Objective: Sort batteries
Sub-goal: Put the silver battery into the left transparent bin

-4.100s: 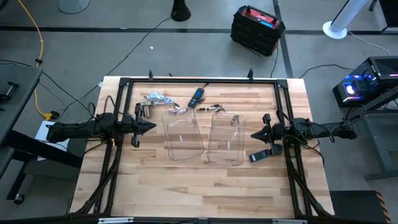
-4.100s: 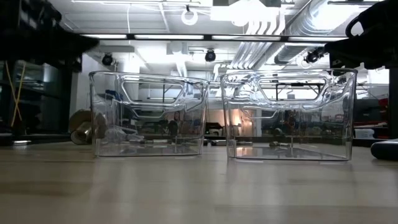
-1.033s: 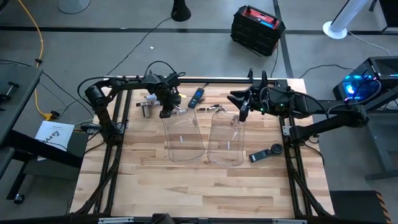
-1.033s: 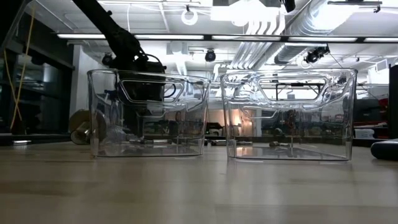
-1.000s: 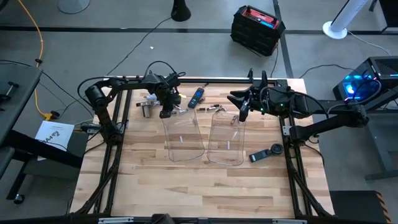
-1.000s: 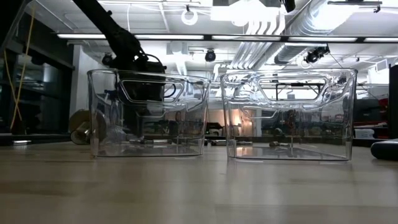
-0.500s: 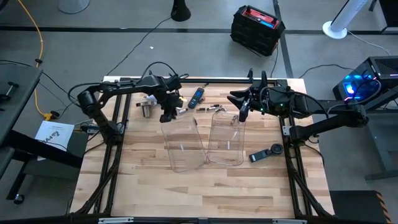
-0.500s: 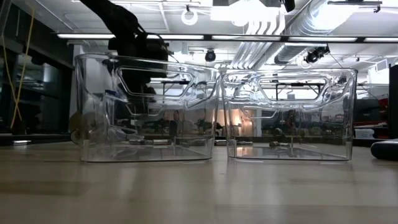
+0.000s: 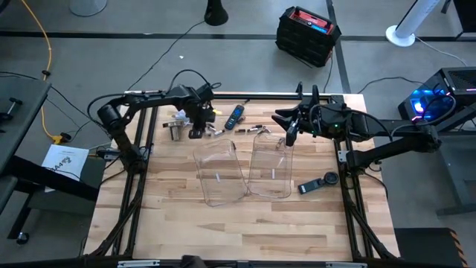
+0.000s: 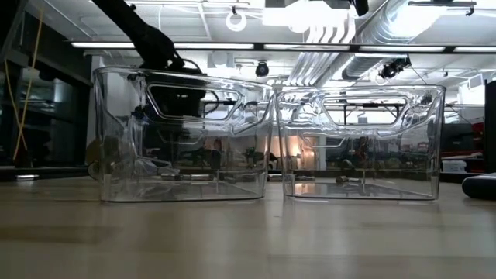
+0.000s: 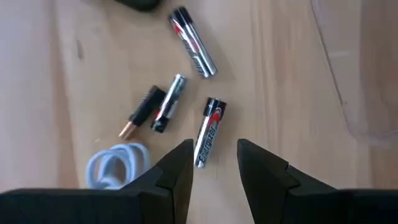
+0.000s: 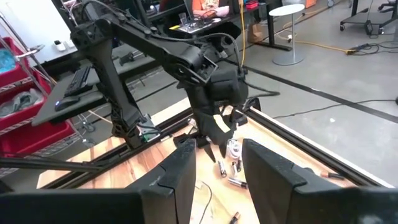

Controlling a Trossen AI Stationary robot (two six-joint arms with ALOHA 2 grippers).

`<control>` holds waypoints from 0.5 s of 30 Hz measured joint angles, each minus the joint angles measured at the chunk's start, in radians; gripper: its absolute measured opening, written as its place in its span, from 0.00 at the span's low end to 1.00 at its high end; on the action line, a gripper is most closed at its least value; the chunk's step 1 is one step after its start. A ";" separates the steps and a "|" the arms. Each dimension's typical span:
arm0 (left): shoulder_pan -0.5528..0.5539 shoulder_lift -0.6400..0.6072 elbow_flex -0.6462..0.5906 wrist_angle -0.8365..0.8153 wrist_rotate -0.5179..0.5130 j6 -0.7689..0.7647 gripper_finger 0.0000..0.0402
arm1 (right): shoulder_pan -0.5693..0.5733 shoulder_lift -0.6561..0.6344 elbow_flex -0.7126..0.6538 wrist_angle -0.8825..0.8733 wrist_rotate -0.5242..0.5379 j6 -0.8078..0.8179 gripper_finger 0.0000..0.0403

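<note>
– Where's your left gripper (image 11: 213, 163)?

– Hovering with its fingers spread over four batteries (image 11: 209, 131) on bare wood. One lies straight between the fingertips; the others sit just beyond.

– Anything in your way?

– A white cable loop (image 11: 116, 163) beside them; a clear tray (image 9: 219, 173) lies near.

– Your right gripper (image 12: 217, 163)?

– Parted, empty, above the other tray (image 9: 271, 165).

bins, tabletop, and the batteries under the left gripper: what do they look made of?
Bins: likely clear glossy plastic; the room shows through them in the low view, with glints on the rims.
Tabletop: wood, light planks with visible grain and seams, matte.
Batteries: probably metal cells in a shiny printed wrap, silver, black and red. The left gripper hovers open over one.
</note>
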 joint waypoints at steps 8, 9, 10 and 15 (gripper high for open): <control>-0.038 0.082 0.000 0.018 -0.079 0.039 0.29 | 0.000 0.000 0.000 0.000 0.000 0.000 0.31; -0.043 0.093 0.000 0.017 -0.080 0.040 0.29 | 0.000 0.000 0.000 -0.001 0.000 0.000 0.31; -0.046 0.104 0.000 0.018 -0.083 0.041 0.29 | 0.000 0.000 0.000 -0.001 0.000 0.000 0.31; -0.060 0.148 0.006 0.035 -0.141 -0.006 0.28 | 0.000 0.000 0.000 -0.008 0.000 0.000 0.31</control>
